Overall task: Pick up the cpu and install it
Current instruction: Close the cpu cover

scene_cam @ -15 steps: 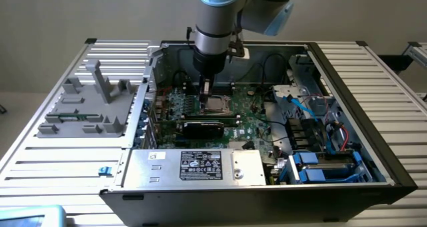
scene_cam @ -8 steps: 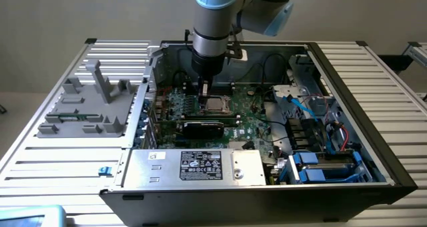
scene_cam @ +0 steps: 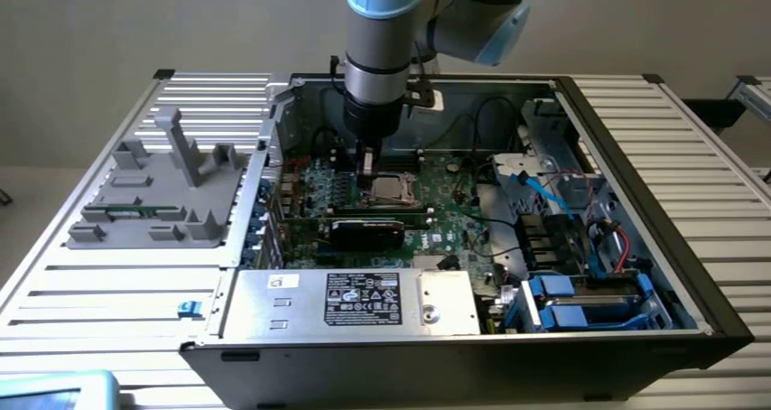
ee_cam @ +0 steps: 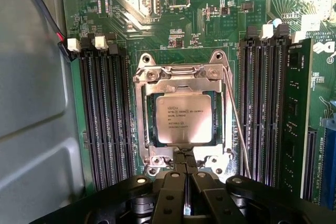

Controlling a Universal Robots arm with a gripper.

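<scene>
The cpu lies flat in its socket on the motherboard, silver top up, with the metal socket frame around it. My end effector is pinched fully together and holds nothing. Its 2 fingertips sit at the edge of the frame just beside the cpu, and I cannot tell whether they touch the metal. A thin wire lever runs along 1 side of the socket. Black memory slots flank the socket on both sides, and 1 green memory stick stands beyond the lever. In the exterior view my arm reaches straight down into the open computer case, which rests on a slatted surface. The case also holds a black card and a silver power supply. A grey fixture stands on the surface just beside the case, at the exterior view's left.
</scene>
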